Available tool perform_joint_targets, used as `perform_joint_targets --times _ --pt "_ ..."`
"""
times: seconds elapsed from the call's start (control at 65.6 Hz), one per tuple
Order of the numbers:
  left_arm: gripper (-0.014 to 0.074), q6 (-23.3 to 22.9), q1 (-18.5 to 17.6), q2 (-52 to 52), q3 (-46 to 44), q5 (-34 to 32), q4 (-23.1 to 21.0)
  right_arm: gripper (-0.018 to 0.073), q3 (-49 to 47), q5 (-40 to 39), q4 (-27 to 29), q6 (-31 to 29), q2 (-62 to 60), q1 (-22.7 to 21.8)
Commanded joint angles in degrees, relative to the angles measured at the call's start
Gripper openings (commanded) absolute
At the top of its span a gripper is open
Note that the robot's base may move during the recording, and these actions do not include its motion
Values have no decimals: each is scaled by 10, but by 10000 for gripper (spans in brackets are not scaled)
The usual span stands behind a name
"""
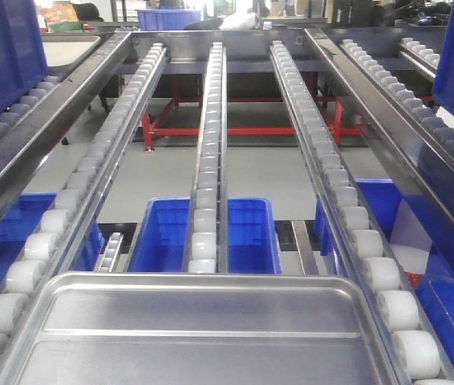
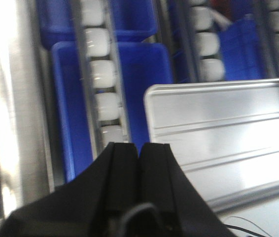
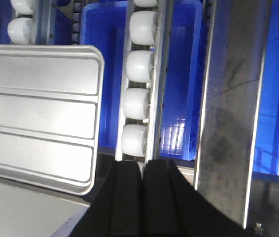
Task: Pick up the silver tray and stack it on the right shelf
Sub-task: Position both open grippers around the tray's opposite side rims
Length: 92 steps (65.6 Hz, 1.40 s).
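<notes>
pale grey workshop floor (image 1: 251,172), red steel frame (image 1: 251,130) standing on it farther back, blue plastic bins (image 1: 247,237) on a lower level in the foreground, another blue crate (image 1: 167,18) in the distance, dim cluttered far end, bright glare at upper left

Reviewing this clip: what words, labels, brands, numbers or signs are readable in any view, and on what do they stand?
None can be read.
The silver tray is bare metal, and the blue bins and white rollers show no print.
The orange item at the far left of the front view may carry printing, but it is too small and blurred to read.
</notes>
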Motion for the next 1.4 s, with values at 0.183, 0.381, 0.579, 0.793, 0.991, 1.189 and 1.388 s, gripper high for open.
perform_joint_targets --times 0.183,0.381,0.579,0.793,0.991,1.189,1.388 --pt "-91 -123 -9 94 -73 9 120 78 -59 -46 -41 82 55 1" --pt "-91 -214 -83 154 -87 14 159 78 -95 -60 -44 95 119 17" --pt "-91 -431 -201 199 -87 54 302 78 -127 -80 -120 200 181 92" --pt "-91 -518 -291 229 -87 79 317 78 -145 -49 -298 402 231 208" --pt "-91 -527 -310 276 -103 86 310 78 -148 -43 -283 437 255 285" --pt "-91 -525 -310 333 -154 89 312 78 -148 -61 -267 439 283 295" --pt "-91 -523 -310 378 -168 79 305 82 -147 -74 -267 438 304 295"
